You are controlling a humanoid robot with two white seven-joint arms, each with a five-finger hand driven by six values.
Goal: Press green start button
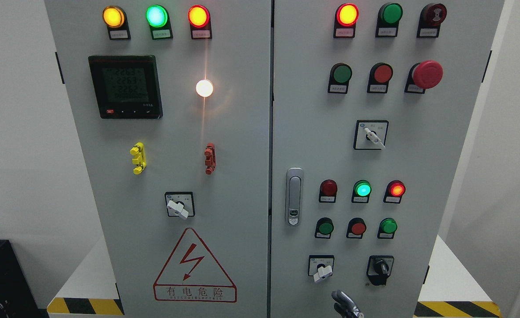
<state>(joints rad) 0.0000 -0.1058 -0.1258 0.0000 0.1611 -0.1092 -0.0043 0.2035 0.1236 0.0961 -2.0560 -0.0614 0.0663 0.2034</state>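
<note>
A grey control cabinet (pixel 242 132) with two doors fills the head view. The right door has a green push button (pixel 342 73) in its upper button row, beside a red button (pixel 382 73) and a red mushroom stop (pixel 427 74). Two more green buttons (pixel 325 227) (pixel 388 225) sit in the lower row, either side of a red button (pixel 357 228). Only the tip of my right hand (pixel 346 304) shows at the bottom edge, below the white rotary switch (pixel 322 268) and well below all the green buttons. The left arm is out of view.
Lit indicator lamps run along the top of both doors, and a lit green lamp (pixel 362 189) sits above the lower buttons. A door latch (pixel 293 196), a black selector switch (pixel 380 268) and a meter display (pixel 125 86) are on the panel. Hazard-striped plinth corners (pixel 456 308) flank the cabinet.
</note>
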